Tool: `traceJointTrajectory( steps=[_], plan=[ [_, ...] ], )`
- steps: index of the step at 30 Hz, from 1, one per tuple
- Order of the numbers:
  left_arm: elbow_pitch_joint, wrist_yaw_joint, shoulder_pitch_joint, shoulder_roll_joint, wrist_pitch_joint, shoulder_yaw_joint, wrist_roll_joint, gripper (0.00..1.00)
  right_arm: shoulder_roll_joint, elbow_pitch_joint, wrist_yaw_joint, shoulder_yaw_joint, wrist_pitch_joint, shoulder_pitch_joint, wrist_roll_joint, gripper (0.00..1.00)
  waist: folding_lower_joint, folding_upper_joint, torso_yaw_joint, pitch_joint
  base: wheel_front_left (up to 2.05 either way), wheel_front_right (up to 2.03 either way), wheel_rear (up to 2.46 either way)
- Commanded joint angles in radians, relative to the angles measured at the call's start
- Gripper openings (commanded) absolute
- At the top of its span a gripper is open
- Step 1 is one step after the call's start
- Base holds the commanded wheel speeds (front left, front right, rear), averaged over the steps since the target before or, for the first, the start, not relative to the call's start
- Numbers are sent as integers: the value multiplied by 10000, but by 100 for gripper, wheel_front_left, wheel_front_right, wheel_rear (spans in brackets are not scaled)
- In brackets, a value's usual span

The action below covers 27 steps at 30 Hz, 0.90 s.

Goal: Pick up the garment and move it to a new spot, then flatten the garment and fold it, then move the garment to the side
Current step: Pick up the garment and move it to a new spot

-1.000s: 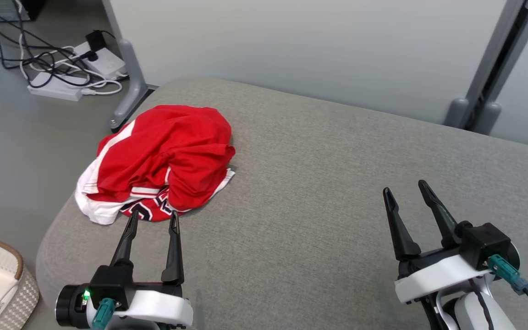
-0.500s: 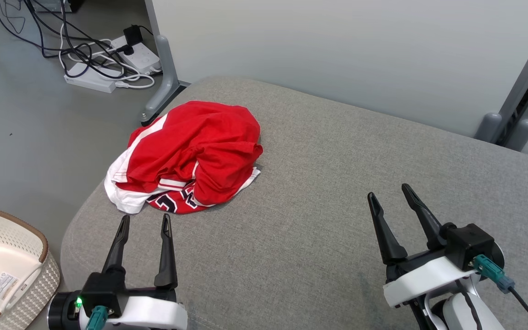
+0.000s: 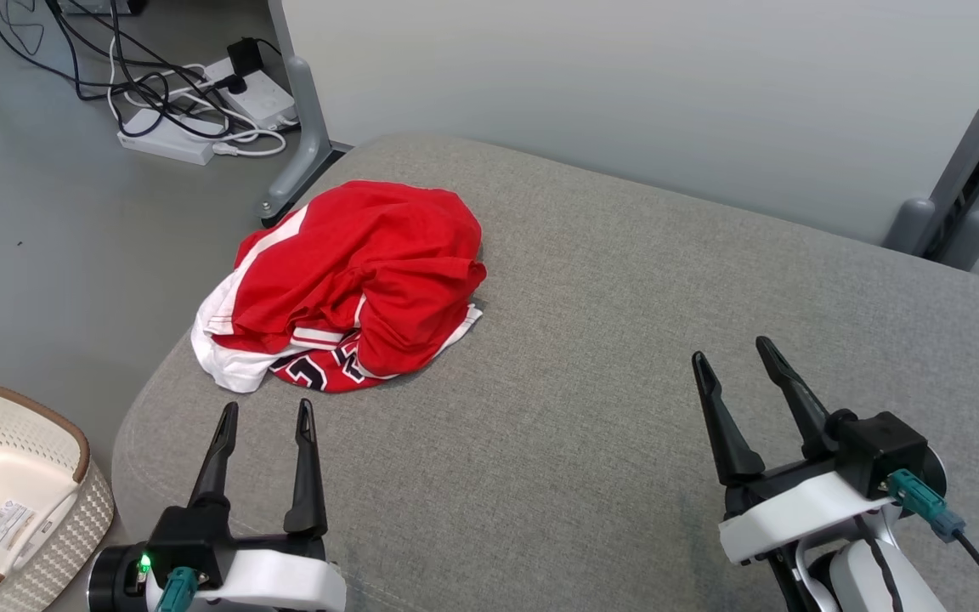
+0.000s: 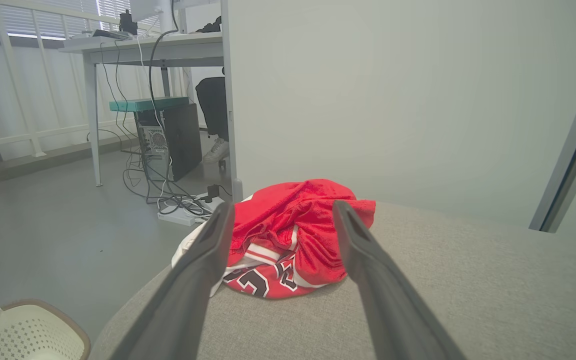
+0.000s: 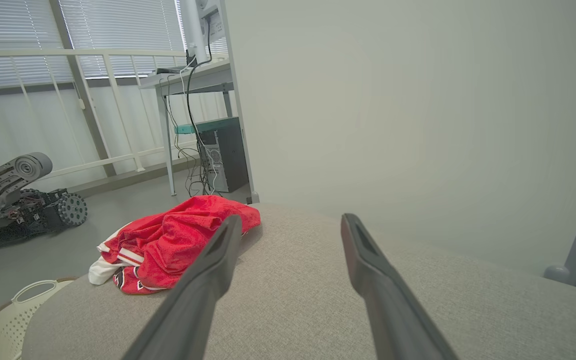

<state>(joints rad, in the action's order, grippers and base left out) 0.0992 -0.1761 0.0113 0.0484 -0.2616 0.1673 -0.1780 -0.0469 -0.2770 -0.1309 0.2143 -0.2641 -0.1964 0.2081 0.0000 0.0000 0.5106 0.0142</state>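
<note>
A crumpled red garment (image 3: 345, 285) with white trim and black lettering lies in a heap near the far left corner of the grey cushioned surface (image 3: 608, 391). My left gripper (image 3: 267, 412) is open, its fingertips a short way in front of the heap and not touching it. In the left wrist view the garment (image 4: 293, 235) shows between the two spread fingers (image 4: 203, 265). My right gripper (image 3: 732, 355) is open over bare cushion at the right, far from the garment. The right wrist view has the garment (image 5: 173, 240) off to the left.
A white perforated basket (image 3: 5, 493) stands on the floor at the lower left. Power strips and tangled cables (image 3: 192, 93) lie on the floor behind a grey panel leg (image 3: 298, 144). A pale wall panel runs along the far side, with another post (image 3: 957, 204) at right.
The head camera has shifted, so the whole scene sits further right than a second ago. My left gripper's fingertips, then at the garment's front edge, now stand a little short of it. Both grippers stay open.
</note>
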Motion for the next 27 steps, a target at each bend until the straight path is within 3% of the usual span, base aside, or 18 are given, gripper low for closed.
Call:
traceJointTrajectory(
  steps=[1, 8, 18, 27],
  plan=[
    [32, -3, -113, 35, -43, -35, -68, 100, -69, 50, 3, -73, -13, -55, -88, 100, 0, 0, 10, 70, 0, 0, 0],
    [171, 249, -602, 34, -42, -349, -95, 100, -73, 349, 3, -308, 84, -423, -624, 100, 0, 0, -295, 1133, 0, 0, 0],
    [1555, 1530, -2848, 692, 28, -1596, -734, 100, -70, 1549, 3, -928, 746, -1475, -1482, 100, 0, 0, -1052, 3119, 0, 0, 0],
    [3585, 2589, -5343, 1858, 1853, -1537, -1364, 100, -67, 2209, 3, -898, 1108, -1876, -1838, 100, 0, 0, -1502, 3994, 0, 0, 0]
  ],
)
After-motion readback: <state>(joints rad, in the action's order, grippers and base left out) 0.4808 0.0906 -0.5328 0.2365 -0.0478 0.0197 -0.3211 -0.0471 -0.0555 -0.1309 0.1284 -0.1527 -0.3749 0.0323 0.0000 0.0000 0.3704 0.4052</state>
